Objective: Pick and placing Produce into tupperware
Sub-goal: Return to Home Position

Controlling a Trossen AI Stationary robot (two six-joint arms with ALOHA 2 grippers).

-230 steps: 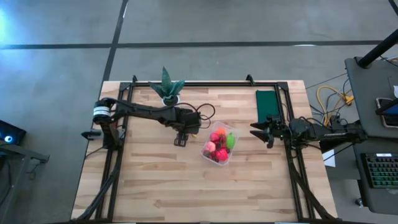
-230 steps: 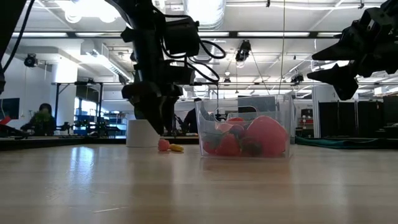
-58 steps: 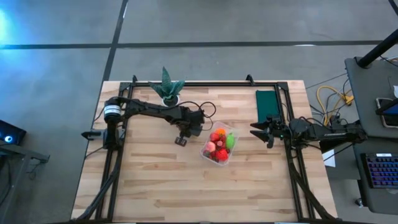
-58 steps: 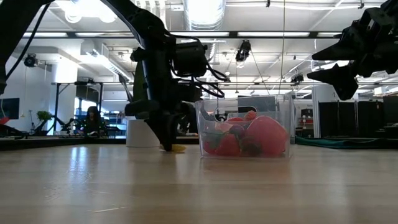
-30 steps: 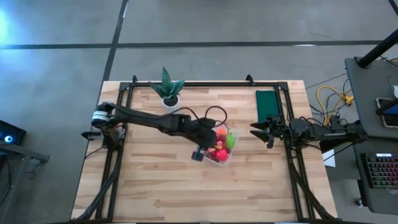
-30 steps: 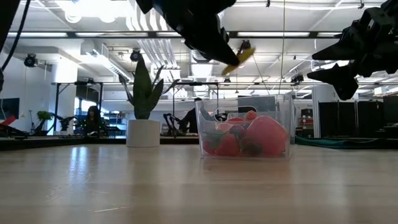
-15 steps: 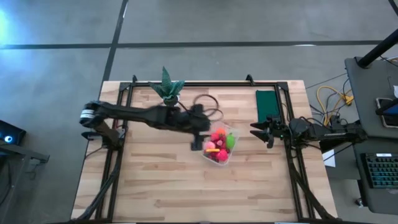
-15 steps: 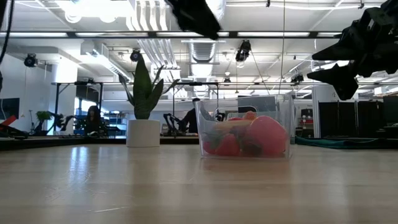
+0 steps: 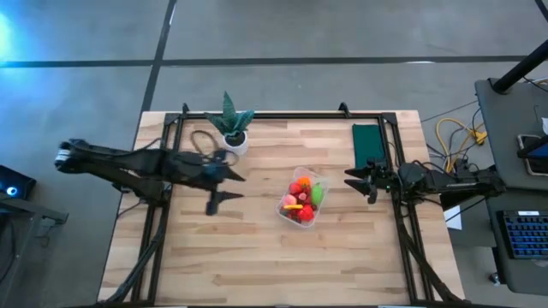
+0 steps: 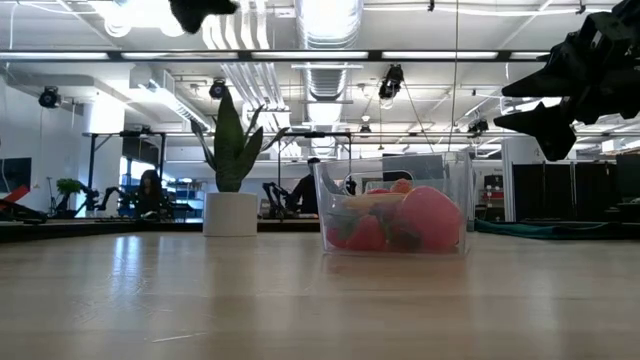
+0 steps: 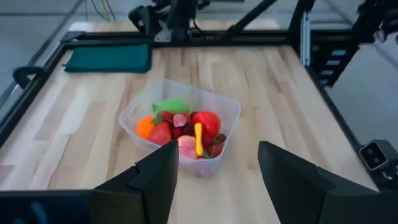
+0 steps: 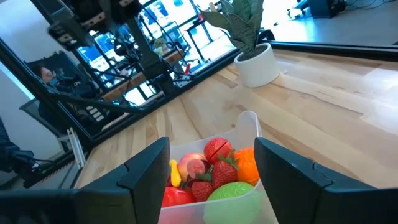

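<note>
The left gripper (image 11: 217,158) has withdrawn from the tupperware (image 11: 231,111) toward the table (image 9: 257,257)'s left edge (corn (image 11: 198,138) now inside).

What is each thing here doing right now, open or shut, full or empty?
tupperware: open, no lid, holding the produce.
produce: piled inside the tupperware.
left gripper: open, empty, apart from the tupperware.
right gripper: open, empty, raised.
potted plant: upright.
green cloth: lying flat.

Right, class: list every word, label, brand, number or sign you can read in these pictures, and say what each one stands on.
No text can be read anywhere.
The clear tub, the white plant pot and the green cloth show no print.
The keyboard beside the table: its keys are too small to read.
</note>
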